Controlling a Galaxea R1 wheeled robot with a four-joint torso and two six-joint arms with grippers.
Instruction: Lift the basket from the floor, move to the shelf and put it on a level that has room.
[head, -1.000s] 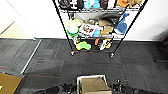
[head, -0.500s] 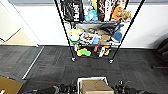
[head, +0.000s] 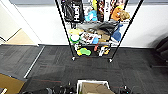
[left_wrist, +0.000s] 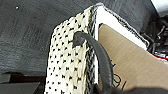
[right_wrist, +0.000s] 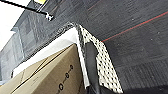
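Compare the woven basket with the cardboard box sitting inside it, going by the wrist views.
The basket is cream-white weave with dark flecks and a dark rim; the cardboard box is smooth plain brown. The basket carries a dark handle; the box shows only printed black marks. The basket encloses; the box sits within, close against its white lining. Both have straight sides and square corners.

A brown cardboard box (head: 93, 88); tan wooden flooring (head: 21, 38) far left.

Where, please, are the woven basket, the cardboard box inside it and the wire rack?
woven basket (left_wrist: 67, 62), left wrist view, on its cream woven side wall.
cardboard box (right_wrist: 42, 75), right wrist view, on its brown top flap.
wire rack (head: 64, 30), head view, on its black front left post.
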